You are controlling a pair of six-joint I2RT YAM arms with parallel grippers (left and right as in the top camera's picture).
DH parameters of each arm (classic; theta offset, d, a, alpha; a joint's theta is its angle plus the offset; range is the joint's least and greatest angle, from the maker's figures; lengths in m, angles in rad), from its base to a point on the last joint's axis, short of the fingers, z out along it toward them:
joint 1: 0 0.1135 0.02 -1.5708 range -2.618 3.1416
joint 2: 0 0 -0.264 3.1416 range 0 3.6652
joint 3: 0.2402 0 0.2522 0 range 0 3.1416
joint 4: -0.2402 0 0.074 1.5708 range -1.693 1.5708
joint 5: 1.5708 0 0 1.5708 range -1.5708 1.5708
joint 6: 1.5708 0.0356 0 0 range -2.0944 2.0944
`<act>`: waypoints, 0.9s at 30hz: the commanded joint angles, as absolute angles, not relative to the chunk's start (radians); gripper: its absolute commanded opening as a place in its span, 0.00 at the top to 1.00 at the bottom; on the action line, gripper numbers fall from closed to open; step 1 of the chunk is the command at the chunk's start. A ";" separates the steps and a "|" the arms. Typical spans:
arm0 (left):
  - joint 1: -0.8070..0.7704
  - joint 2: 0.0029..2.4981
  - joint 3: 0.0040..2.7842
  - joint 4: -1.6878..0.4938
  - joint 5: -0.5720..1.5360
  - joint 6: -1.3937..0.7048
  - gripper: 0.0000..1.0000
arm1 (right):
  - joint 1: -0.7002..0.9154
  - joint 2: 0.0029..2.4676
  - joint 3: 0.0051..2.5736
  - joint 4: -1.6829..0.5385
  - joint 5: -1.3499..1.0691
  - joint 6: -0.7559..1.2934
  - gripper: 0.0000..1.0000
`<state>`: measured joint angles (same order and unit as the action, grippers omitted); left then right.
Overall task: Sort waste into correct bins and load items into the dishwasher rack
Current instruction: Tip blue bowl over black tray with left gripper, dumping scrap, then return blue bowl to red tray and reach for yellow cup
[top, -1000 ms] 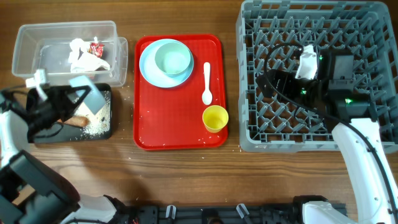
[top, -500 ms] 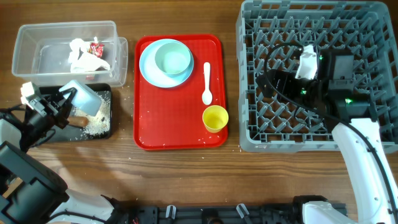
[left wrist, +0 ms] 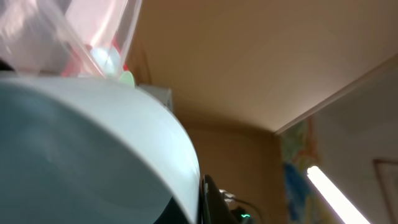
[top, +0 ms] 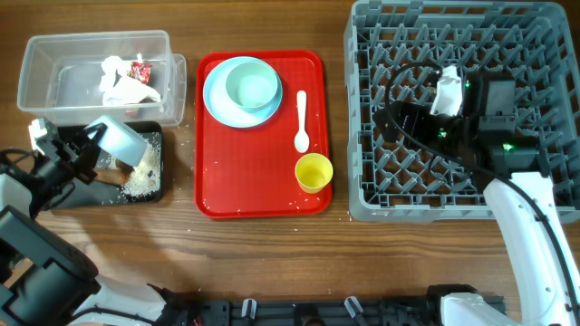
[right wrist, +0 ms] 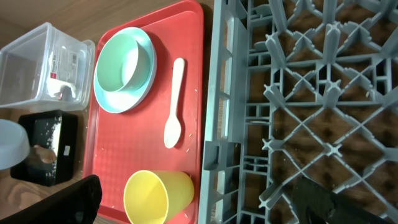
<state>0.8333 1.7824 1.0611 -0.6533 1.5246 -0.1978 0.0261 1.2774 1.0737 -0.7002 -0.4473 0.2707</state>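
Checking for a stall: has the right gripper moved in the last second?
No. The right gripper hangs open over the same pegs of the dishwasher rack as before.

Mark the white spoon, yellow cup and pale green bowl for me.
white spoon point(top: 302, 118), overhead view, on its handle.
yellow cup point(top: 314, 172), overhead view, inside its mouth.
pale green bowl point(top: 251, 84), overhead view, on its inner floor.

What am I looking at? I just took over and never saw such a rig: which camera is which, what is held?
Two robot arms work at a table. One picture looks straight down; two come from wrist cameras. The left claw is shut on a pale blue bowl, tipped over the black tray. The right claw hangs open, empty, over the grey rack. The red tray carries a plate with a green bowl, a spoon, a yellow cup. The clear tub holds tissue and a wrapper.
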 commanded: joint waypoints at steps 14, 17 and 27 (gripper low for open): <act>0.511 1.539 1.087 -0.488 1.141 -0.344 0.96 | 0.025 1.286 1.092 -0.700 -0.438 0.292 0.00; 0.299 1.478 1.087 -0.489 0.881 -0.287 0.96 | 0.025 1.286 1.092 -0.700 -0.438 0.292 0.00; -0.382 1.605 1.087 -0.643 0.068 -0.209 0.96 | 0.025 1.286 1.092 -0.699 -0.437 0.291 0.00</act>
